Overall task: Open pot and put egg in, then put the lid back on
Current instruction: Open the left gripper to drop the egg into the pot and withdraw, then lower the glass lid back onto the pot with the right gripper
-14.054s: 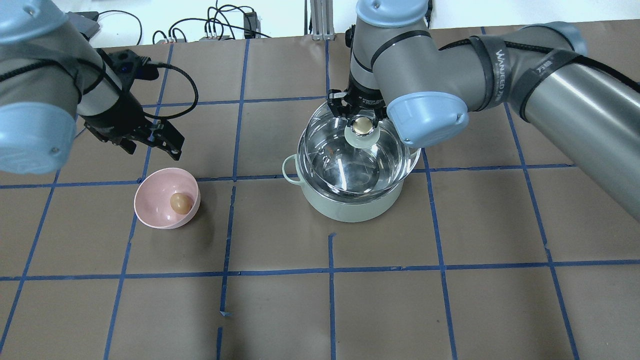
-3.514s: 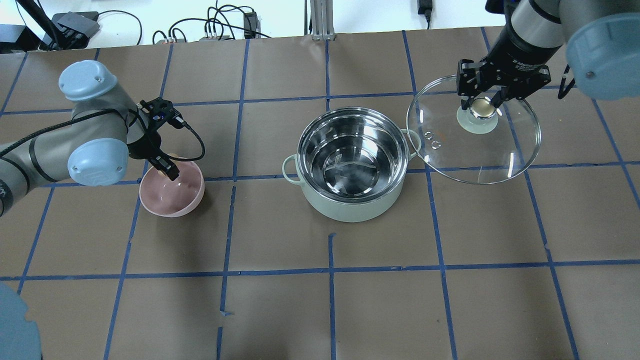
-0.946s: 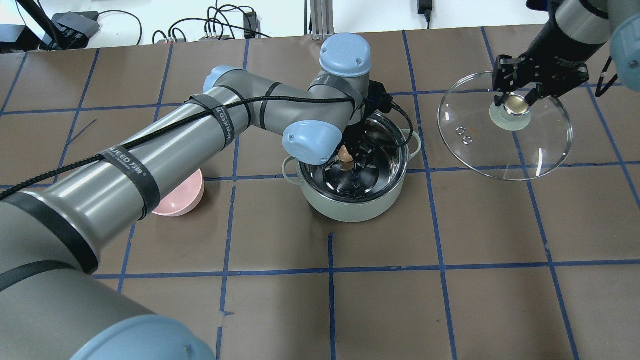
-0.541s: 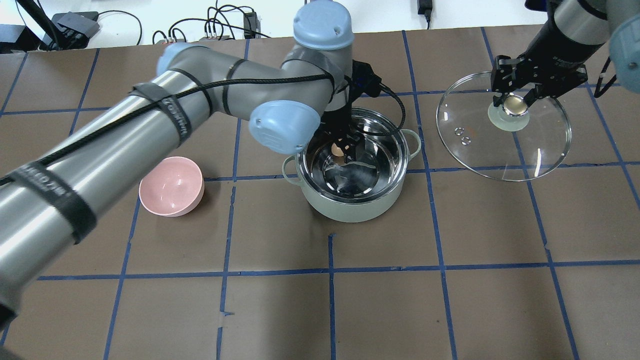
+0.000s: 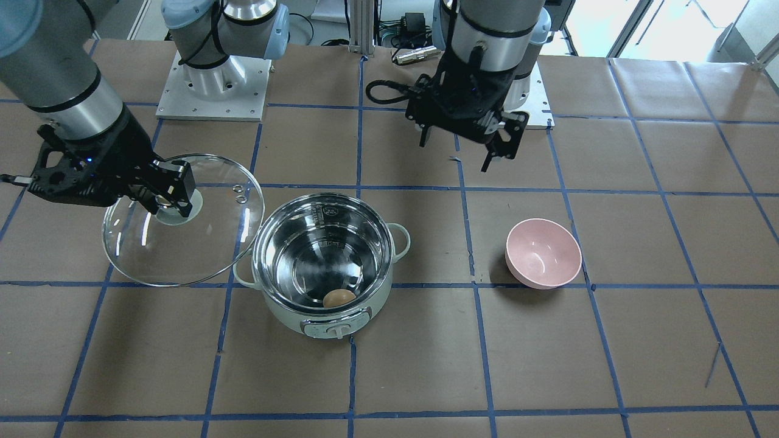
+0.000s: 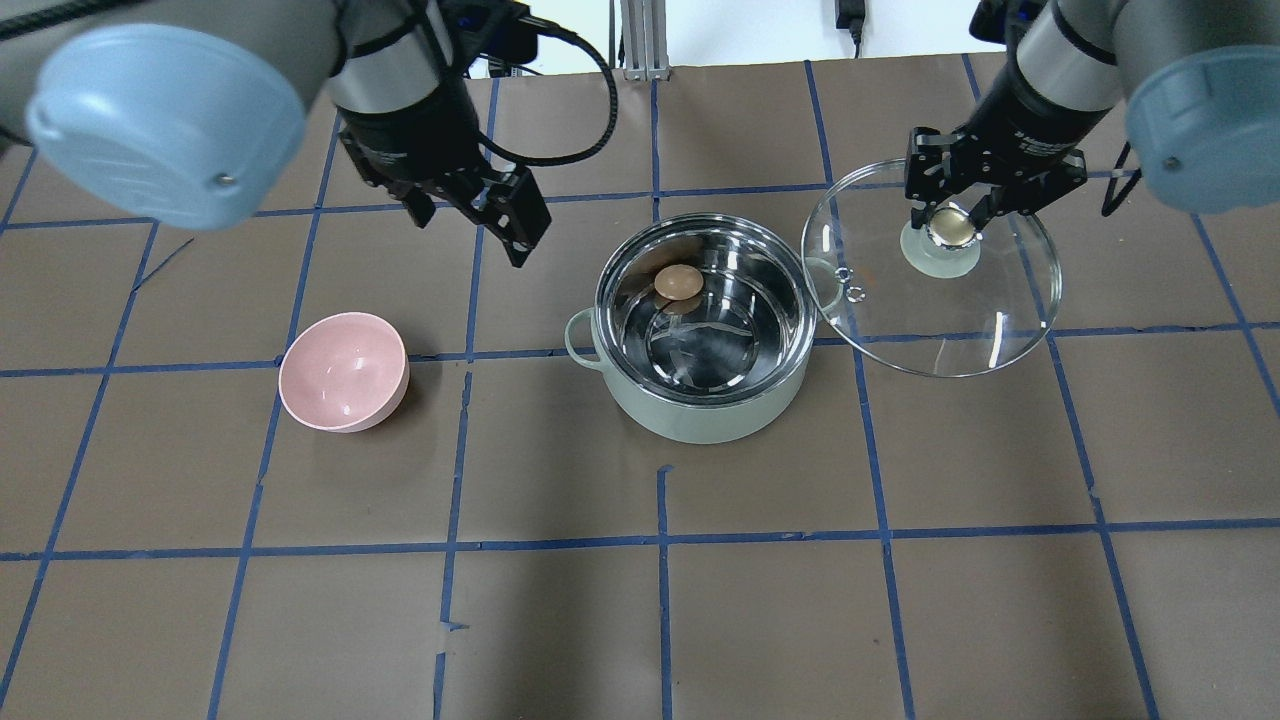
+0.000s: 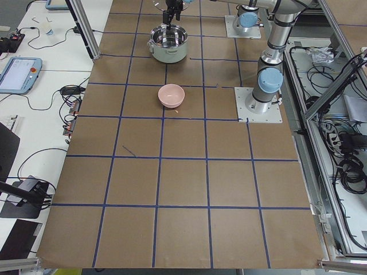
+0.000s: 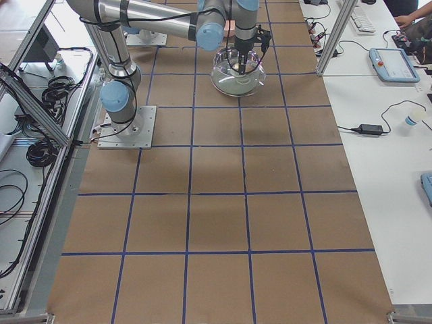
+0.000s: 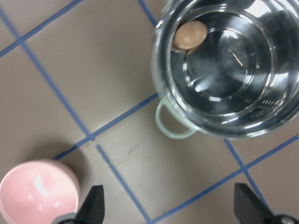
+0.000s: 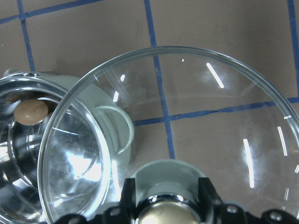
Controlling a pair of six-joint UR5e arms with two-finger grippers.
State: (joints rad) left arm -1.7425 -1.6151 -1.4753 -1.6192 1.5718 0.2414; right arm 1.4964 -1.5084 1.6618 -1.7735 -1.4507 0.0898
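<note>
The mint-green pot stands open mid-table. The egg lies inside it against the wall; it also shows in the front view and the left wrist view. My left gripper is open and empty, raised to the pot's left. My right gripper is shut on the knob of the glass lid and holds it tilted in the air. The lid's left edge overlaps the pot's right handle. In the right wrist view the lid partly covers the pot.
An empty pink bowl sits left of the pot. Brown paper with blue tape lines covers the table. Cables lie beyond the far edge.
My left gripper has let go of the egg, which now lies in the pot, and has pulled up and to the left. My right gripper has carried the lid leftward toward the pot.
</note>
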